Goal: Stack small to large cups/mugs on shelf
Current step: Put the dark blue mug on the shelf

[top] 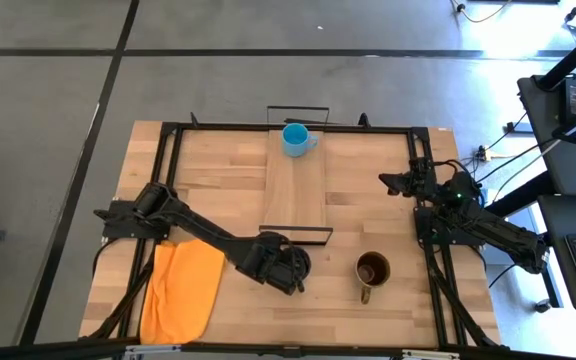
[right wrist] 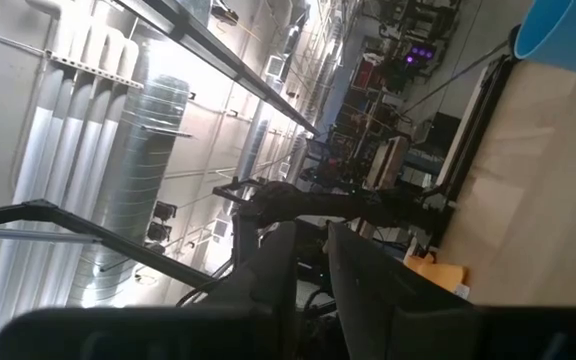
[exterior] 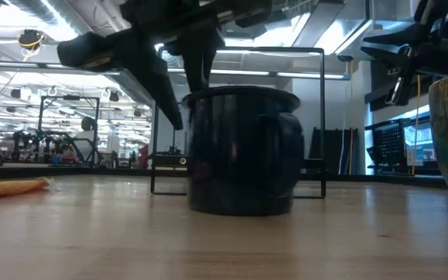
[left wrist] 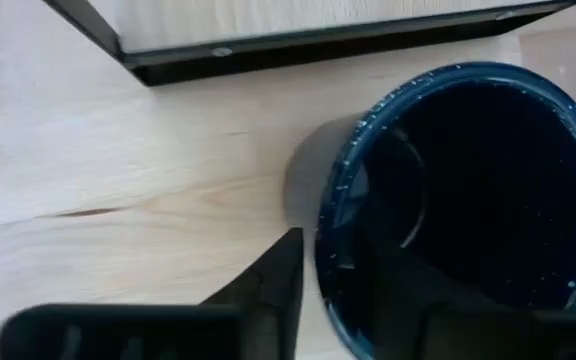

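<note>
A: High view, entry one. Shelf (top: 296,185) lies mid-table, a narrow light plank with black wire frames at both ends. Blue cup (top: 294,138) sits upright on the shelf's far end, handle toward the right arm's side.

B: Black cup (top: 296,262)?

A: On the table just off the shelf's near end, upright. Left wrist view shows a glossy dark rim with pale speckles and a dark inside (left wrist: 488,190). Low view shows its handle on the right.

B: Left gripper (top: 286,270)?

A: At the black cup. One finger (left wrist: 268,290) is outside the wall, the other inside, so the fingers straddle the rim. Whether they press the wall yet, I cannot tell.

B: Olive cup (top: 373,270)?

A: Off the shelf's near end too, toward the right arm's side, apart from the black cup. Brown inside, handle pointing at the table's near edge.

B: Right gripper (top: 396,183)?

A: Beside the shelf on its right-arm side, well apart, holding nothing; fingers nearly together with a narrow gap.

B: Writing?

A: None readable.

B: Surroundings?

A: Butcher-block table (top: 208,160), orange cloth (top: 182,290) lying off the shelf's near end on the left arm's side. Grey floor with dark lines; ceiling ducts and strip lights in the room behind.
</note>
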Motion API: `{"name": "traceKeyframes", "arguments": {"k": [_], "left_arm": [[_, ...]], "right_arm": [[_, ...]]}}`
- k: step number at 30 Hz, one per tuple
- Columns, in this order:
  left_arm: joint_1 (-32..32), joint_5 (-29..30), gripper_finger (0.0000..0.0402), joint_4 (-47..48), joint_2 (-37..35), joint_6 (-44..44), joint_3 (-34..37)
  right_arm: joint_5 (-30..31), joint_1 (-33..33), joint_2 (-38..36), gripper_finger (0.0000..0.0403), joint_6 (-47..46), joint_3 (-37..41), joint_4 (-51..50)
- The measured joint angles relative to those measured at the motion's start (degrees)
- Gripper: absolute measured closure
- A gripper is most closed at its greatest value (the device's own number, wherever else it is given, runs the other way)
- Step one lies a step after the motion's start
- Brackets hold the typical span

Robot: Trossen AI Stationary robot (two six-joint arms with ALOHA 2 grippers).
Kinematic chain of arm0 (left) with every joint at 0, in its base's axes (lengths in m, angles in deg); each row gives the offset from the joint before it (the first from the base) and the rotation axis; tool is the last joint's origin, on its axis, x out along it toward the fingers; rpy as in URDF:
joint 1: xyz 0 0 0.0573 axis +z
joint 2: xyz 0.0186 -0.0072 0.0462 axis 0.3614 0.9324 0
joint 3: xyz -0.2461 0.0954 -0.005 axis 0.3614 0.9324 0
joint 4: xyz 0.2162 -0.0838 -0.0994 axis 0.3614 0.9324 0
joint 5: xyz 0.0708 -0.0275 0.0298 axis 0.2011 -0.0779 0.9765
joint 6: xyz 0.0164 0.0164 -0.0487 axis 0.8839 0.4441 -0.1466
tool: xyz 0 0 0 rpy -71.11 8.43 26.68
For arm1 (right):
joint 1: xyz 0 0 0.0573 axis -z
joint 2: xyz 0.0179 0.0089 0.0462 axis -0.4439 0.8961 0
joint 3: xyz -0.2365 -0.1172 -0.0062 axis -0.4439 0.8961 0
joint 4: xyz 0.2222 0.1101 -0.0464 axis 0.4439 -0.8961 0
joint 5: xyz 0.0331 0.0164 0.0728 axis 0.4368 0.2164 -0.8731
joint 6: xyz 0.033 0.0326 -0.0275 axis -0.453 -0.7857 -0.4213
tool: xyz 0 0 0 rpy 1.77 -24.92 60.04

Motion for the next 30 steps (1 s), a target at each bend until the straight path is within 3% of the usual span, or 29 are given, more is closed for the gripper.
{"name": "traceKeyframes", "arguments": {"k": [8,13,19,23,27,30], "left_arm": [[-0.92,0.92,0.0387,-1.49,0.00,-3.11,0.76],[-3.86,0.09,0.0387,-0.40,0.00,-9.39,0.38],[-11.91,-2.72,0.0387,5.39,0.00,-21.61,-3.17],[-14.58,-10.35,0.0387,11.71,0.00,-22.21,-6.69],[-14.28,-10.82,0.0386,23.85,0.00,-22.84,-9.70],[-13.74,-9.06,0.0379,25.64,-0.02,-22.56,-11.26]], "right_arm": [[-0.51,0.00,0.00,0.0338,-0.13,0.00,0.00],[-1.08,0.00,0.00,0.0338,-0.23,0.00,-0.13],[-1.10,0.00,0.00,0.0338,-0.24,0.02,-0.73],[-1.08,0.00,0.01,0.0338,-0.26,0.02,-1.03],[-1.08,0.00,0.01,0.0338,-0.26,0.02,-1.67],[-1.08,0.00,0.02,0.0338,-0.28,0.04,-2.05]]}}
